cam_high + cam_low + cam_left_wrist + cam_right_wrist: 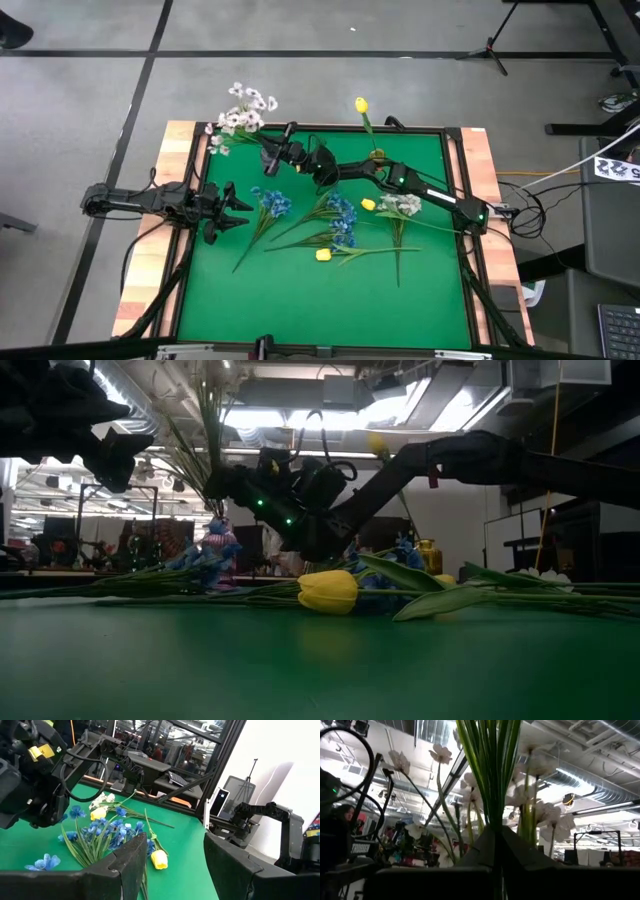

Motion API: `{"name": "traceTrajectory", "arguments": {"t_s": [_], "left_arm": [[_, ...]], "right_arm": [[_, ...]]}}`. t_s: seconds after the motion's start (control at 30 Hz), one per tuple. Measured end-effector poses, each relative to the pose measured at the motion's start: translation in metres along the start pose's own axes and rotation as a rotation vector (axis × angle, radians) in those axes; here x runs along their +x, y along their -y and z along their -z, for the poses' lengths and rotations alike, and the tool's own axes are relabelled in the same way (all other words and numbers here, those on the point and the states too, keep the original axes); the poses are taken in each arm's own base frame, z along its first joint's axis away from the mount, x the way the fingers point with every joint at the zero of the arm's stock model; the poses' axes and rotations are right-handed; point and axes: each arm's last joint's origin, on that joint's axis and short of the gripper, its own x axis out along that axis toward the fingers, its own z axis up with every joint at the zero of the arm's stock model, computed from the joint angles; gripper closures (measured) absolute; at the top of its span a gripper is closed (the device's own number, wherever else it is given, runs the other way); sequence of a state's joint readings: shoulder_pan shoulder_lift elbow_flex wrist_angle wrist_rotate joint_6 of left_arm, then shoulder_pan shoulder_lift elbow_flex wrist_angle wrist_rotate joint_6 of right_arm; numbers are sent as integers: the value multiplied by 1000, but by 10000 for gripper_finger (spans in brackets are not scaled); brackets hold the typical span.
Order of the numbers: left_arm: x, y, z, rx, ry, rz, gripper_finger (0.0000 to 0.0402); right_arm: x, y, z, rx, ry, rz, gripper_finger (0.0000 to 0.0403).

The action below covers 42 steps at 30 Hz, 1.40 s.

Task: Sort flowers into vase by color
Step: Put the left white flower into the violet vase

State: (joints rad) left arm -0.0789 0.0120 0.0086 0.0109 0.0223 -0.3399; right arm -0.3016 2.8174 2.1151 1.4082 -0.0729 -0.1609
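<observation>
White flowers (pixel 243 113) clamped in right gripper (pixel 268 160) far-left; stems visible in wrist view. Left gripper (pixel 238 211) released.

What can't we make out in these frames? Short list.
- Vase: none clearly identifiable in any view; the high view shows white flowers held up at the mat's far edge, their stems in the right gripper.
- Right gripper: shut on white flower stems; the right wrist view cuts them off at the top.
- Left gripper: open, empty; low view shows only a dark blur.
- Blue flowers: low view, blurred.
</observation>
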Motion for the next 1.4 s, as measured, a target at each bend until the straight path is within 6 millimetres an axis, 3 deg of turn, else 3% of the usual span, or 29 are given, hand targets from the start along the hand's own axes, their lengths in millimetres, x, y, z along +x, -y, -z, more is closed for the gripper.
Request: {"name": "traceTrajectory", "arguments": {"t_s": [0.93, 1.4], "left_arm": [[0, 0, 0, 0, 0, 0, 208], [0, 0, 0, -4, 0, 0, 208]], "right_arm": [[-2, -2, 16, 44, -167, 22, 389], [-2, -2, 14, 68, -146, 2, 272]]}}
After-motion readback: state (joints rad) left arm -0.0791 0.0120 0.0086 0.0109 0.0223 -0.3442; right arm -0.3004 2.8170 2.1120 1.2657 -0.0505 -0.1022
